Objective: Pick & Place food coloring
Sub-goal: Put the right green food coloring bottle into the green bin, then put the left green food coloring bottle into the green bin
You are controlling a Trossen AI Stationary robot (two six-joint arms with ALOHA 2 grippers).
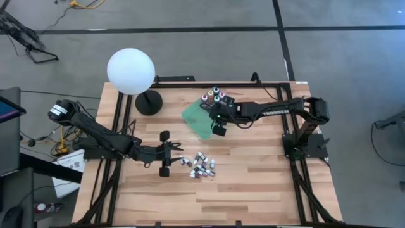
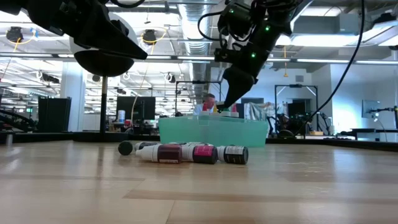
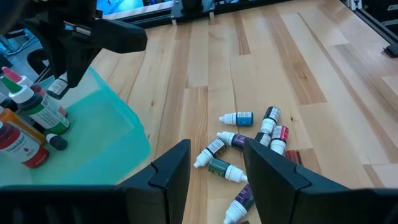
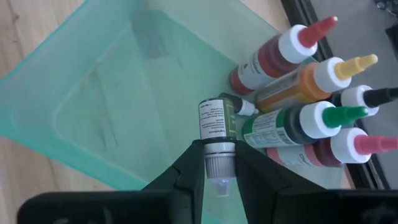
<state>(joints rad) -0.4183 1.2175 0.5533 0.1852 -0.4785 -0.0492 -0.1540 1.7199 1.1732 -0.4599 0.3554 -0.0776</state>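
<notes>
Several small food coloring bottles [image 1: 201, 166] lie in a heap on the wood table, also seen in the low view [image 2: 186, 152] and the left wrist view [image 3: 249, 143]. My left gripper [image 1: 169, 154] is open, well above the table, just left of the heap, touching nothing [image 3: 214, 168]. My right gripper [image 1: 218, 121] is shut on one small dark-labelled bottle [image 4: 214, 121] above the inside of a translucent teal tray [image 4: 106, 93]. Several taller bottles [image 4: 305, 93] with red, yellow, green, pink and black tips stand in the tray's far corner [image 1: 214, 98]. My right gripper [image 4: 219, 149] pinches the small bottle by its grey cap end [image 4: 219, 164] between its two fingers [image 4: 186, 169]. The fingers come from above, pointing down and slanting a little. The bottle hangs below them, bottom down, over the tray's floor; whether it touches the floor I cannot tell.
A white globe lamp [image 1: 131, 71] on a black round base [image 1: 149, 101] stands at the table's far left. Black frame rails [image 1: 120, 114] run along both sides of the table. Bare wood lies near and to the right of the heap [image 1: 266, 183]. A person shows far behind the tray [image 2: 208, 102].
</notes>
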